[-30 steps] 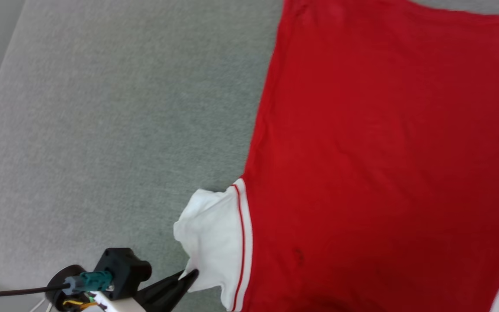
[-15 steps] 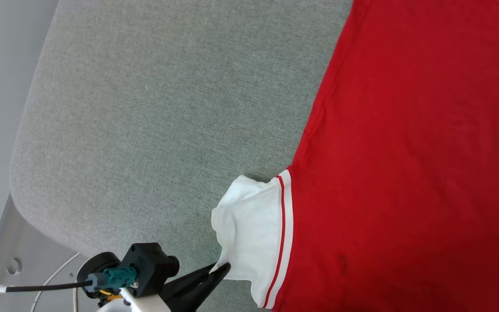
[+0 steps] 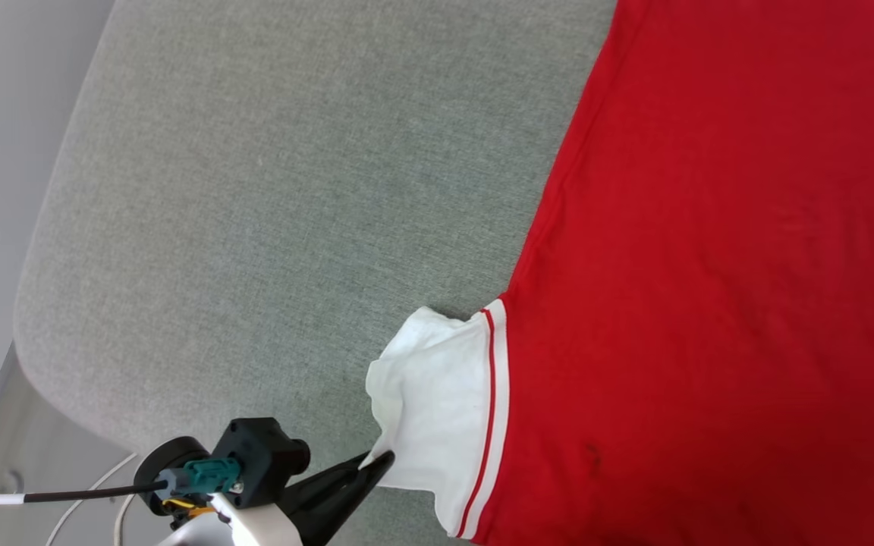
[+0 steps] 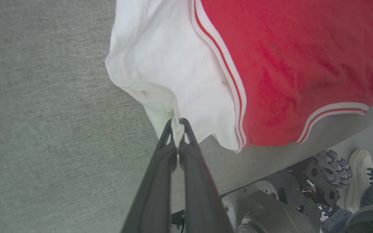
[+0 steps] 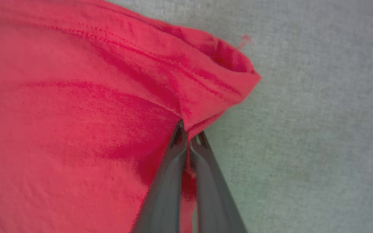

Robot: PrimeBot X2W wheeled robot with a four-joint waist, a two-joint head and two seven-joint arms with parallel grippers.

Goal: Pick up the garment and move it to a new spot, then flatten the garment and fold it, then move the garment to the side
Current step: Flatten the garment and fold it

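Note:
The garment (image 3: 710, 265), a red jersey, lies spread over the right of the grey cushioned surface (image 3: 270, 189). A white sleeve with striped trim sticks out at its left edge. My left gripper (image 3: 378, 461) is shut on the lower tip of that white sleeve; in the left wrist view the fingertips of my left gripper (image 4: 178, 124) pinch the white cloth of the garment (image 4: 287, 58). In the right wrist view my right gripper (image 5: 189, 131) is shut on a red hemmed corner of the garment (image 5: 76, 97), with cloth caught between the fingers.
The grey surface's rounded near-left corner (image 3: 35, 356) drops off to a pale floor. Below the near edge show the robot's base parts (image 4: 303, 181) and a person's white shoe (image 4: 359, 174). Cables (image 3: 50, 497) trail from my left wrist.
The head camera shifted, sliding the whole picture rightward early in the second. The left gripper stays clamped on the white sleeve.

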